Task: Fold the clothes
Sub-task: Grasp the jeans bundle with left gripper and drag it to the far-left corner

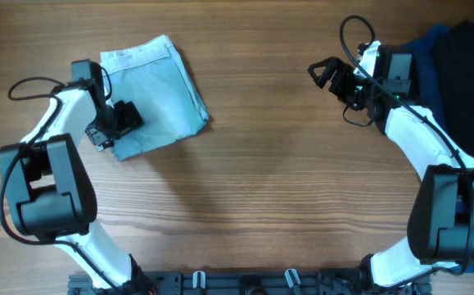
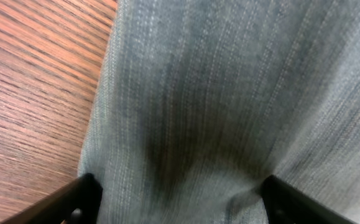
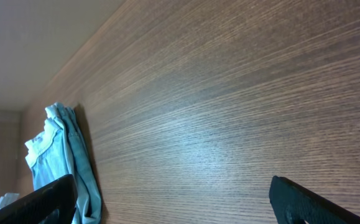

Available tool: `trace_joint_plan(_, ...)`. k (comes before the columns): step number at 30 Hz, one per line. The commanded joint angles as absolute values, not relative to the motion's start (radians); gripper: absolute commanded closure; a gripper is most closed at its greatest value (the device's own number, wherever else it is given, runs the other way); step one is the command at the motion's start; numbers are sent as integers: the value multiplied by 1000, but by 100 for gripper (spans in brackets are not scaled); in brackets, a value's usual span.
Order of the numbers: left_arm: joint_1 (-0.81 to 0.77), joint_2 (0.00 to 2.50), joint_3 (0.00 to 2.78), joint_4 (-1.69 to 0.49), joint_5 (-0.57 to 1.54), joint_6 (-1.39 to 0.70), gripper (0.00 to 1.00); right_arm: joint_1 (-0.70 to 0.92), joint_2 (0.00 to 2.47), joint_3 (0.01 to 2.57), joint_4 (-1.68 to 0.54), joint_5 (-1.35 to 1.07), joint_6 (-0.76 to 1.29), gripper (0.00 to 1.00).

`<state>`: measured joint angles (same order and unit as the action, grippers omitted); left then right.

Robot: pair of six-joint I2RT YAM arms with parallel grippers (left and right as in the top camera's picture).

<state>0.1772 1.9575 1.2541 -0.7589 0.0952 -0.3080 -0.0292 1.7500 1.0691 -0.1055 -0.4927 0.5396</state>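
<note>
1. Near zone. In the overhead view, the table (image 1: 253, 188) shows a broad stretch of bare wood between the two arms, running from the near edge to the far edge. Nothing lies in this central lane.

2. Left side, mid-distance. The shorts (image 1: 159, 86) lie on the left part of the table, folded into a compact, roughly rectangular bundle set at a slant. A paler band runs along the far edge. The right and near edges border bare wood. The left edge sits under the left arm.

3. Left gripper (image 1: 124, 120). It sits over the near-left corner of the bundle. In the left wrist view, denim (image 2: 229, 93) fills most of the frame, with a strip of table (image 2: 30, 93) to the left. The fingers (image 2: 74, 202) are spread wide, one near the cloth's edge and the other well inside it. The cloth puckers slightly by the inner finger. The fingers enclose no fold. Contact with the cloth looks likely but cannot be confirmed.

4. Right gripper (image 1: 327, 75). It is raised above bare wood, well apart from the shorts (image 3: 61, 155). Its fingers (image 3: 316, 202) are spread wide with nothing between them.

5. Far right. Dark garments (image 1: 466, 49) are heaped at the table's far-right corner, behind the right arm.
</note>
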Motion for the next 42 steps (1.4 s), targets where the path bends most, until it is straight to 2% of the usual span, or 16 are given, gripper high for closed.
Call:
trace_joint_plan(1,190,1973,1177,-740,97,-298,53,-27,1745,1068,-102,-485,527,0)
trace_joint_plan(2,190,1973,1177,-749,97,-298,77,-27,1745,1068,-102,-485,527,1)
trace_joint_plan(3,190,1973,1177,-752,97,-298,92,-27,1745,1068,-102,-485,527,1)
trace_joint_plan(4,190,1973,1177,-752,97,-298,96,-27,1745,1068,-103,-485,527,1)
trace_joint_plan(16,190,1876,1380,-751,83,-211,96,-26,1745,1068,-102,-485,528,0)
trace_joint_plan(23,190,1861,1398,-657,-171,-208,96,-26,1745,1068,-102,-485,527,0)
trace_joint_plan(30,191,1862,1397,-537,-300,-131,96,-26,1745,1068,-102,-485,528,1)
trace_joint_plan(42,313,1920,1394,-417,-300,-81,96,-26,1745,1068,-102,-485,528,1)
